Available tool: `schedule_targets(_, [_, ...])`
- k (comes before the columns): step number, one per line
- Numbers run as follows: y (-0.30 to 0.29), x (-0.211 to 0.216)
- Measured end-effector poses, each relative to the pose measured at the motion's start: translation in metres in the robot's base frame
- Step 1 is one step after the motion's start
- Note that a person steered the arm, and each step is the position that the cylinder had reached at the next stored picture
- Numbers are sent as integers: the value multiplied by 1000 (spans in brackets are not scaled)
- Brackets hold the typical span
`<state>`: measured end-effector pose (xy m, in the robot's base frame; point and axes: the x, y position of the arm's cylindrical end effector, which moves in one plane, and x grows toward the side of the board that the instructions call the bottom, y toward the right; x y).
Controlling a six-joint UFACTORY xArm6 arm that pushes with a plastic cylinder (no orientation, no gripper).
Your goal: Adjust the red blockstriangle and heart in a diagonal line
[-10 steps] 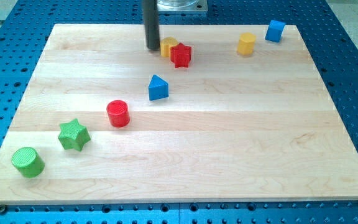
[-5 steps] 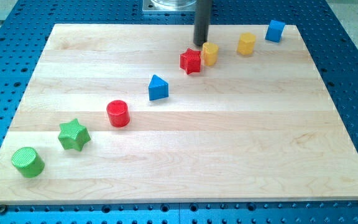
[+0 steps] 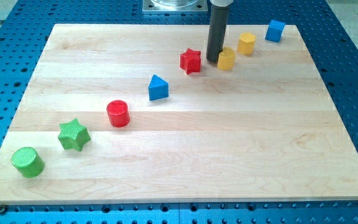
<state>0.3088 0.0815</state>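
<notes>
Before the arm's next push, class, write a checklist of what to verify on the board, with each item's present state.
1. My tip on the wooden board, between red star block and yellow block: ok.
2. Tip touching the yellow block: cannot tell.
3. Red star clear of the tip: ok.
4. Green cylinder, green star, red cylinder, blue triangular block, red star form a diagonal: ok.
5. All blocks on the board: ok.

Pale wooden board [image 3: 185,155] on a blue dotted table [image 3: 353,93]; green ribbed cylinder [image 3: 28,162], green star [image 3: 74,135], red cylinder [image 3: 118,113], blue triangle [image 3: 158,88], red star [image 3: 191,61], two yellow blocks [image 3: 227,59] [image 3: 247,44], blue cube [image 3: 275,30], dark rod [image 3: 217,31]
</notes>
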Motion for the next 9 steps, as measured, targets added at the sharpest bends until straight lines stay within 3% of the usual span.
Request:
schedule_targets(2, [-45,-22])
schedule_targets(4, [-62,32])
schedule_targets(5, [-57,14])
schedule_targets(7, [-49,-99])
schedule_targets(9, [-31,-116])
